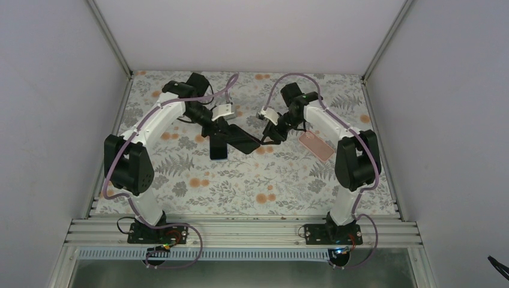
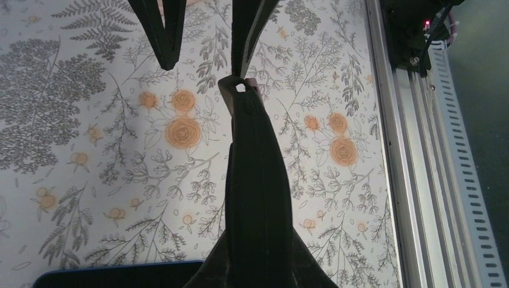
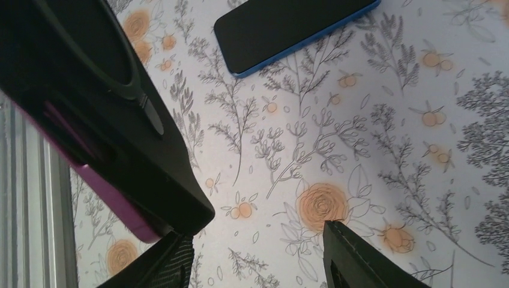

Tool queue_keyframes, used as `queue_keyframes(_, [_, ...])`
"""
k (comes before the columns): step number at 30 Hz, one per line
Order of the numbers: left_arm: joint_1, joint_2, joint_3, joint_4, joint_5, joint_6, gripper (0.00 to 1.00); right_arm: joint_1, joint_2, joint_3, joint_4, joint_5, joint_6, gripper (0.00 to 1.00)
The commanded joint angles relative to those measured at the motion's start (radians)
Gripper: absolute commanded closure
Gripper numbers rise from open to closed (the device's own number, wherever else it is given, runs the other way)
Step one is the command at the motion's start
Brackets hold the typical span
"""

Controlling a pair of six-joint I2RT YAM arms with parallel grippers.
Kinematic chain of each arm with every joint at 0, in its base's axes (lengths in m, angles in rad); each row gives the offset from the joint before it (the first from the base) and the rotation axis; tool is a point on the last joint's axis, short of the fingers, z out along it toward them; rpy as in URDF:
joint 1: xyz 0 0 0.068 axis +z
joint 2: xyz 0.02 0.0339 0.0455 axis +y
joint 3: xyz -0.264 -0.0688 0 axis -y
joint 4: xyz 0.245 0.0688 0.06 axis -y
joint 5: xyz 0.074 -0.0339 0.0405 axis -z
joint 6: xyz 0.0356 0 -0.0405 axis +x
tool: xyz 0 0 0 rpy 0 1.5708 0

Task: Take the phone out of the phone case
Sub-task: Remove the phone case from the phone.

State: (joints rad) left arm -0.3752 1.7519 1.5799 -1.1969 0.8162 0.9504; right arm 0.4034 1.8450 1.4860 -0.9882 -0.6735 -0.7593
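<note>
My left gripper [image 1: 223, 128] is shut on one end of a black phone case [image 1: 244, 141] and holds it above the table. In the left wrist view the case [image 2: 258, 180] runs edge-on from my jaws up to its far corner. My right gripper [image 1: 271, 133] is open at that far corner. In the right wrist view the case [image 3: 90, 90] shows a purple edge [image 3: 111, 201] and its corner sits just above my left finger [image 3: 153, 264], with the other finger [image 3: 360, 258] well apart. A blue-edged phone [image 3: 291, 30] lies screen up on the table.
The blue-edged phone [image 1: 219, 147] lies under the left gripper, and shows at the bottom left of the left wrist view [image 2: 114, 276]. A pink phone-shaped thing [image 1: 316, 146] lies beside the right arm. A metal rail [image 2: 414, 180] runs along the table's near edge.
</note>
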Motion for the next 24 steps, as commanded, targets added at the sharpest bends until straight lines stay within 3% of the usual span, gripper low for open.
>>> queue_keyframes(1, [-0.028,-0.007,0.068,-0.097,0.213,0.096,0.98,0.019,-0.042,0.030,0.252,0.016,0.119,0.47])
queue_keyframes(11, [-0.019,0.029,0.171,-0.134,0.229,0.116,0.98,0.058,-0.062,0.077,0.232,-0.124,0.085,0.31])
queue_keyframes(19, [-0.007,0.105,0.364,-0.157,0.214,0.086,0.98,0.139,-0.037,0.151,0.168,-0.258,0.058,0.31])
queue_keyframes(24, [0.036,0.158,0.531,-0.093,0.200,-0.022,0.98,0.167,-0.024,0.254,0.110,-0.379,0.067,0.30])
